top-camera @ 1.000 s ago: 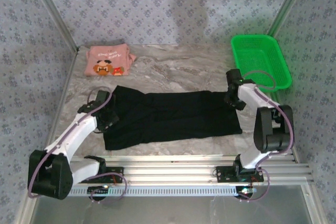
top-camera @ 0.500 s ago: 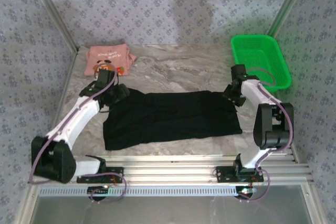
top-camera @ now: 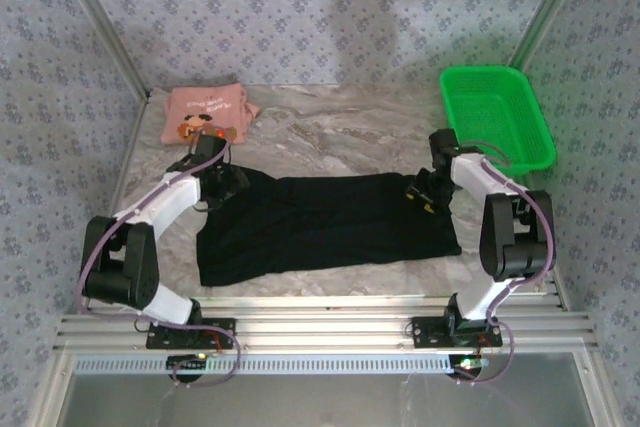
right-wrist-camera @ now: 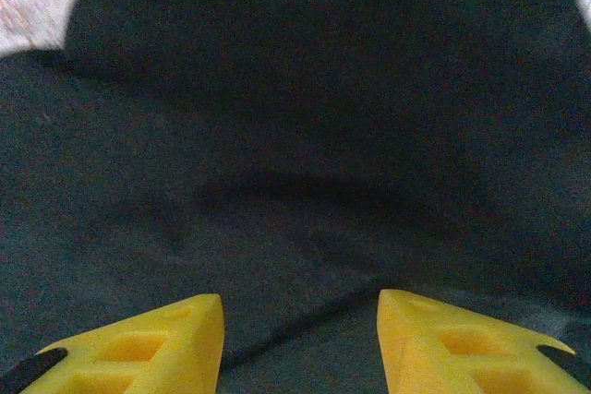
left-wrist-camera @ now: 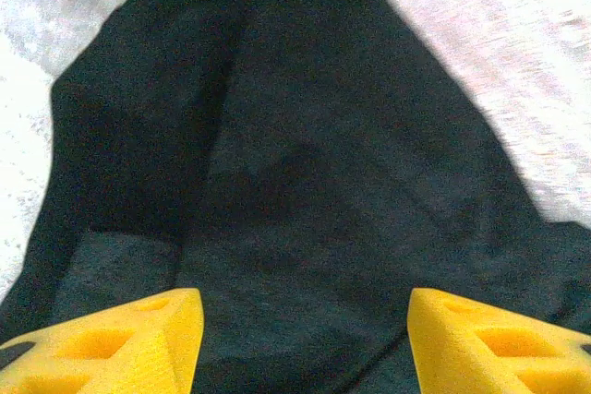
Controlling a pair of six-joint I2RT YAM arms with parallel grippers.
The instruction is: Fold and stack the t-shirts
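A large black t-shirt [top-camera: 330,222] lies spread across the middle of the marble table as a wide folded band. The salmon-pink t-shirt [top-camera: 205,115] with the cartoon face lies folded at the back left. My left gripper [top-camera: 232,179] hovers over the black shirt's far left corner, open, its yellow fingers [left-wrist-camera: 120,343] wide apart above black cloth [left-wrist-camera: 305,191]. My right gripper [top-camera: 420,190] sits over the shirt's far right corner, also open, yellow fingers [right-wrist-camera: 462,343] spread above black cloth [right-wrist-camera: 305,136]. Nothing is held between either pair.
A green plastic basket [top-camera: 497,117] stands at the back right, close behind the right arm. Aluminium frame posts and patterned walls enclose the table [top-camera: 340,137]. A slotted rail runs along the near edge.
The left gripper swung from the shirt's near left side up to its far left corner. The right gripper shifted slightly inward and down onto the far right corner.
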